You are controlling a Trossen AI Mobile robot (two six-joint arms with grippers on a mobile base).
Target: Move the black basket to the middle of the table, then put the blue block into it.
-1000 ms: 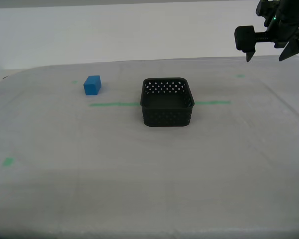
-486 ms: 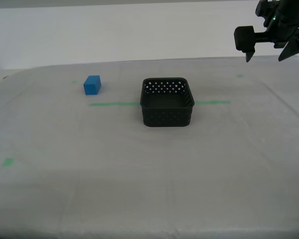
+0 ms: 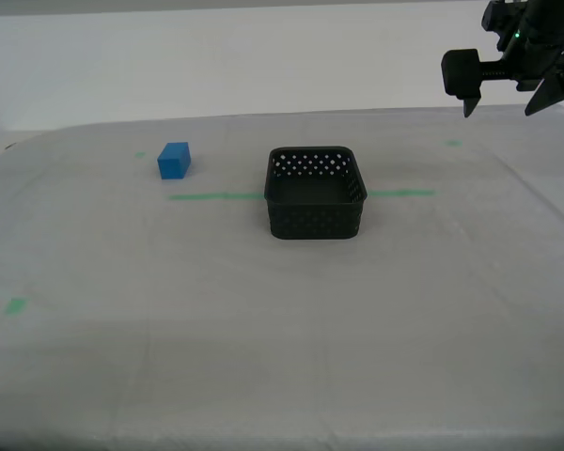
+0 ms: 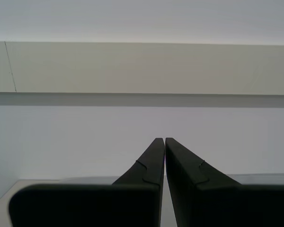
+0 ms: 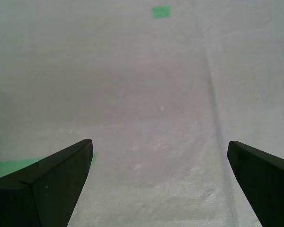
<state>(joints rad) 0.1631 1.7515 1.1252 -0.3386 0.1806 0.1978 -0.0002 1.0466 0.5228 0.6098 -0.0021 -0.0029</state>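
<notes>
Basket (image 3: 315,193) sits mid-table (image 3: 263,357) astride green line (image 3: 216,196), apparently placed already; block (image 3: 174,161) near it toward exterior view's left, untouched. First gripper (image 5: 158,156) spread wide over bare cloth, empty. Second gripper (image 4: 164,140) pinched closed, empty, facing wall
</notes>
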